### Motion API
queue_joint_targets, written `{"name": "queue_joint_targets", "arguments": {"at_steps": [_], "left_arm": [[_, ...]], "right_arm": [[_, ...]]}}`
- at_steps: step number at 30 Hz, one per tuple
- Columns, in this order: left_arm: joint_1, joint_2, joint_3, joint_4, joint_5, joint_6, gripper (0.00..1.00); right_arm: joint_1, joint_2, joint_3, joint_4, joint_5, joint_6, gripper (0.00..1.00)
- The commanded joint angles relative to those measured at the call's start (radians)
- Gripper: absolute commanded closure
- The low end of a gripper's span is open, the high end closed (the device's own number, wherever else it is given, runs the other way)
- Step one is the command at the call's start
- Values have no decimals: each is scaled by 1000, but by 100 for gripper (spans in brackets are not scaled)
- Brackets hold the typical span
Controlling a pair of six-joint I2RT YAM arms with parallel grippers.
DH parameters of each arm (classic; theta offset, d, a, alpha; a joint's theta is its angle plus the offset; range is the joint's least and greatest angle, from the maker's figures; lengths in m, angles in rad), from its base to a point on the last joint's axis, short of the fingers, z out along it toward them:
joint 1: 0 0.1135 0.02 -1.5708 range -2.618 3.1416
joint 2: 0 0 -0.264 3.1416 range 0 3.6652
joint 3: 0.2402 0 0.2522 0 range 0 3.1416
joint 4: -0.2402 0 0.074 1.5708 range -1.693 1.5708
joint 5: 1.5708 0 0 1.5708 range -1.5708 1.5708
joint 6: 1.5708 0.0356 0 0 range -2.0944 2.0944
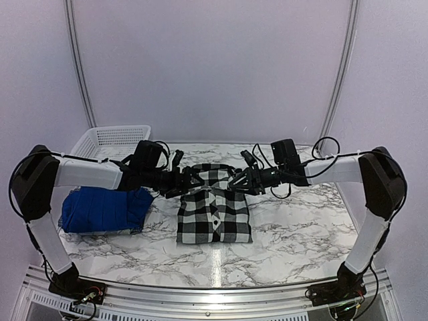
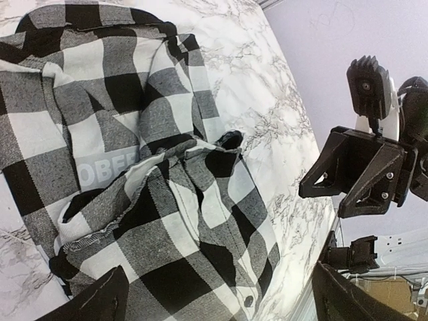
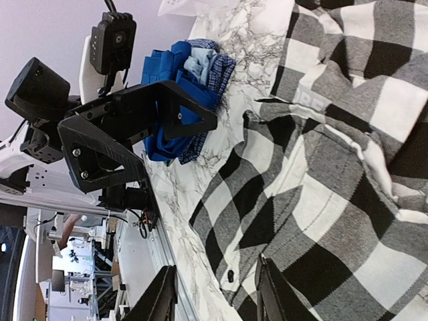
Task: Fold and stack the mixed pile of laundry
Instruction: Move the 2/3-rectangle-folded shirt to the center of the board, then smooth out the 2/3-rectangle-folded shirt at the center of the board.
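- From above, you have the black-and-white flannel shirt (image 1: 214,210) lying folded in the middle of the marble surface (image 1: 294,221), with both arms reaching in over its far edge
- The left gripper (image 1: 182,179) and right gripper (image 1: 235,180) face each other above the collar end; this view is too coarse to show you how their jaws stand
- The left wrist view settles it for that side: its fingers (image 2: 93,301) sit wide apart at the frame's bottom corners, with rumpled flannel and a grey label (image 2: 107,170) below, nothing pinched
- The right wrist view shows you its fingers (image 3: 160,294) partly apart above the shirt's collar end, clamping nothing
- To your left, the royal-blue shirt (image 1: 100,208) is bunched on the surface near the white basket (image 1: 110,138)
- Only the right wrist view reveals a pale blue T-shirt (image 3: 198,63) and small-checked navy cloth (image 3: 221,70) on that heap
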Motion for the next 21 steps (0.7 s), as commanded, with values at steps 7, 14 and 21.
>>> {"name": "queue_joint_targets", "arguments": {"at_steps": [7,14,21], "left_arm": [[-30,205,188,12,-30,-40,1],[10,379,250,25,-55,-54,1],[9,120,123,20,-57,29,1]], "right_arm": [[51,223,81,238,-61,143,62],[12,436,182,232,-78,122,62],[40,204,98,132,-97,75,53]]}}
